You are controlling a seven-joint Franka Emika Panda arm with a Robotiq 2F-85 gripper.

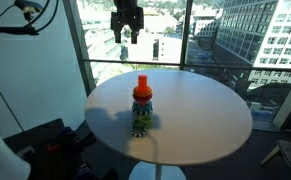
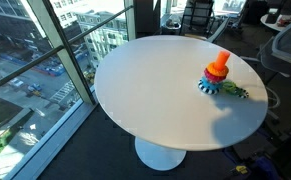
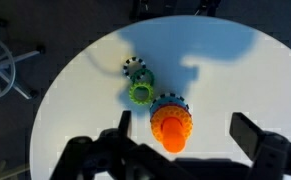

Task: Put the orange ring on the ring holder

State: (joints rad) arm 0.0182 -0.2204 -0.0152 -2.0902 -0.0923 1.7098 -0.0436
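The ring holder (image 3: pixel 173 135) stands on the round white table (image 3: pixel 85 110), with a red-orange peg sticking up. The orange ring (image 3: pixel 157 124) sits around the peg, above a blue toothed ring (image 3: pixel 168 101). Both exterior views show the holder (image 1: pixel 141 81) (image 2: pixel 221 60) with the orange ring (image 1: pixel 142 95) on it. My gripper (image 1: pixel 126 30) hangs high above the table, open and empty. In the wrist view its fingers (image 3: pixel 185 123) straddle the holder from far above.
A green toothed ring (image 3: pixel 141 95) and a black-and-white ring (image 3: pixel 135 68) lie on the table beside the holder. Floor-to-ceiling windows (image 1: pixel 165 40) stand behind the table. Office chairs (image 2: pixel 197 15) stand near it.
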